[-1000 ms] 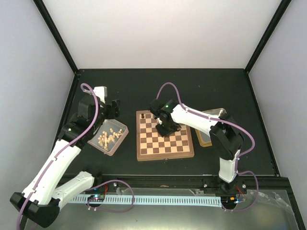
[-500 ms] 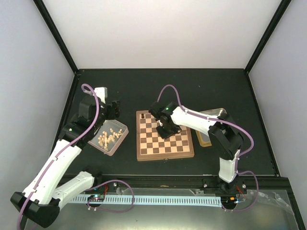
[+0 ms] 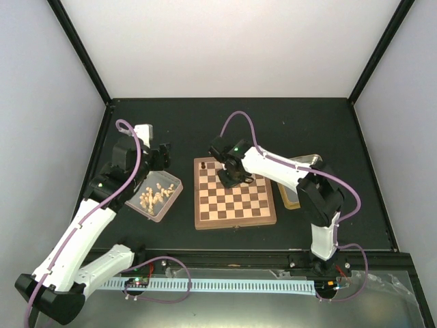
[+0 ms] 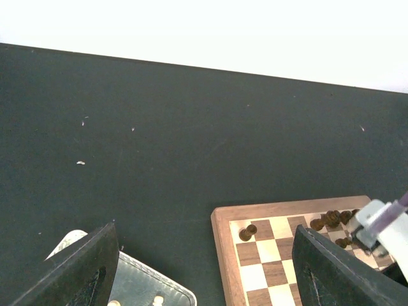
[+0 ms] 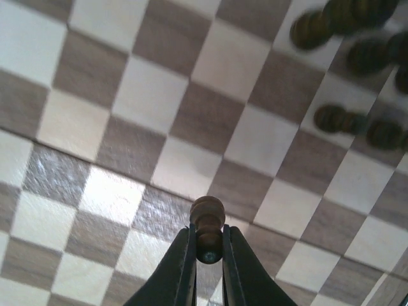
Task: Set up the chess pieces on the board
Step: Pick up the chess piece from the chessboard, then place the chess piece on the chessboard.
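Close above the square wooden checkered chessboard [image 5: 159,115], a tiny dark brown wooden pawn [image 5: 208,213] sits clamped at the tips of the right gripper [image 5: 208,245], probably for carrying to its square. More dark pieces [image 5: 357,44] at that view's 1 o'clock blur beyond counting. The left gripper [image 4: 204,274] hangs with fingers wide apart, empty, toward the board's 9 o'clock.

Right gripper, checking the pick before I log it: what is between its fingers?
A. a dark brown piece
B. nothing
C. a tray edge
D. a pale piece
A: the right gripper is shut on a dark brown piece, seen against the board.
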Controlling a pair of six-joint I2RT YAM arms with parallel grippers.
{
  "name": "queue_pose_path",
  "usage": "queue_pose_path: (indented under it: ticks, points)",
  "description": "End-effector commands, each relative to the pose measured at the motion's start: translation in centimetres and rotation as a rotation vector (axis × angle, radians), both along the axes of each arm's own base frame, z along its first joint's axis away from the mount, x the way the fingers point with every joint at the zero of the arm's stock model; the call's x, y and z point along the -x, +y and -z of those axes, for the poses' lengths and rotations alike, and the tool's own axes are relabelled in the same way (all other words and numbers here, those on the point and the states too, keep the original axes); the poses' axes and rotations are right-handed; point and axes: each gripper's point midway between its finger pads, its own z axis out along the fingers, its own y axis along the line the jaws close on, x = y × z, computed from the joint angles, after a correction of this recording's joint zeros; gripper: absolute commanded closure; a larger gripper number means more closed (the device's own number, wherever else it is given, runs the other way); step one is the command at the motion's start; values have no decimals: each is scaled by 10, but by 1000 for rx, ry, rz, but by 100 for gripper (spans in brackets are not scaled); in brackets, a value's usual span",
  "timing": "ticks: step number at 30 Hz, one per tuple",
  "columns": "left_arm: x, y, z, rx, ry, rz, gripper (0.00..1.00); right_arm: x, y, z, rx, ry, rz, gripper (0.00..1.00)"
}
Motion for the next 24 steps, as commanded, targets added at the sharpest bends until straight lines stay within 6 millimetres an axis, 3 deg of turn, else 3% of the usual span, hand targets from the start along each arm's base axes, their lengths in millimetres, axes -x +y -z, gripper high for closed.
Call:
queue_pose_path:
  ticks: [1,11,24]
  points:
    - [-3,0,-4,18,-16,-5,24,-31,7,-7,-11,-79,47,91]
    - [-4,-3,-1,27,-8,3,24,-62,1,9,40,-103,107,90]
    - [-4,-4,0,27,-10,8,24,-81,-4,15,61,-114,140,87]
